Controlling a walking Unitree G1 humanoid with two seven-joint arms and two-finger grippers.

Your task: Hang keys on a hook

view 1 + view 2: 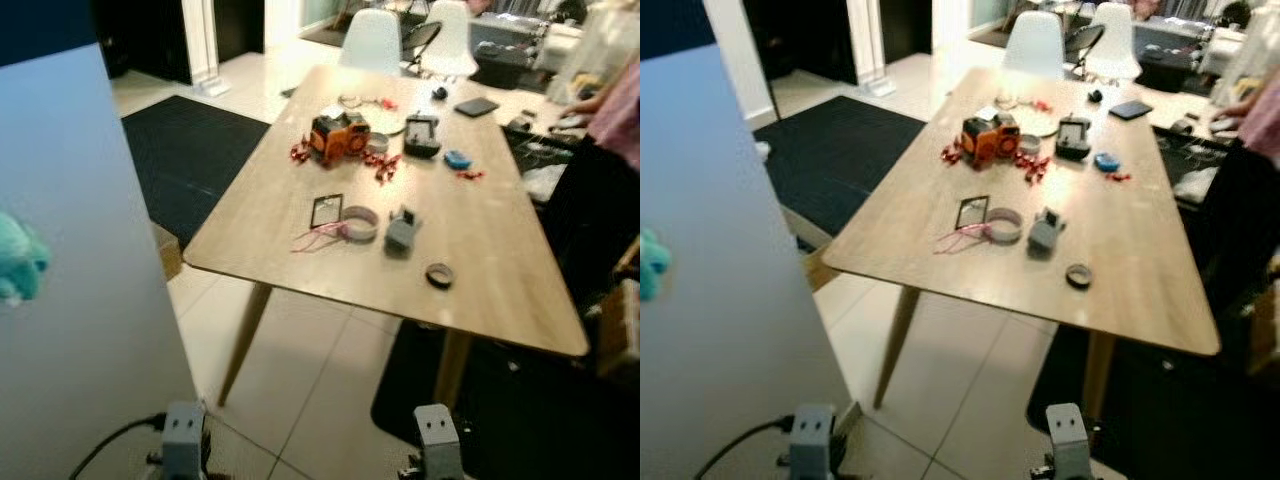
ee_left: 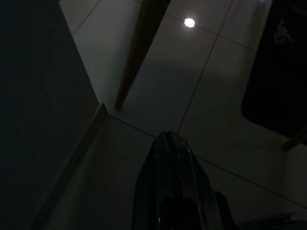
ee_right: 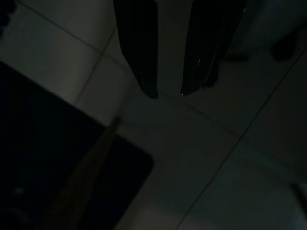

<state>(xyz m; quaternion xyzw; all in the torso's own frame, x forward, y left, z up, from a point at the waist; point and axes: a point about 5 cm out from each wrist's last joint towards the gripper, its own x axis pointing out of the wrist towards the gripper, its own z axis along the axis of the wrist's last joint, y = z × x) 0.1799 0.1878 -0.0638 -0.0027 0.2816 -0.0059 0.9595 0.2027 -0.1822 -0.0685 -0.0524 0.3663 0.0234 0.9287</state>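
Note:
A wooden table (image 1: 480, 270) stands ahead of me with small items on it. Near its front lies a black-rimmed flat piece (image 1: 327, 211) with a pink cord (image 1: 315, 238); the blur keeps me from telling whether it is the keys. Both arms hang low over the tiled floor in front of the table. In the dark left wrist view my left gripper (image 2: 169, 138) is shut with nothing in it. My right gripper (image 3: 168, 93) is open, with a gap between its two fingers, above floor tiles and a dark mat.
A tall white panel (image 1: 80, 250) with a teal soft thing (image 1: 20, 260) stands close on my left. An orange toy (image 1: 338, 135), a tape ring (image 1: 360, 222), a grey block (image 1: 402, 230) and a black ring (image 1: 439, 274) lie on the table. A person's pink sleeve (image 1: 615, 100) is at the right.

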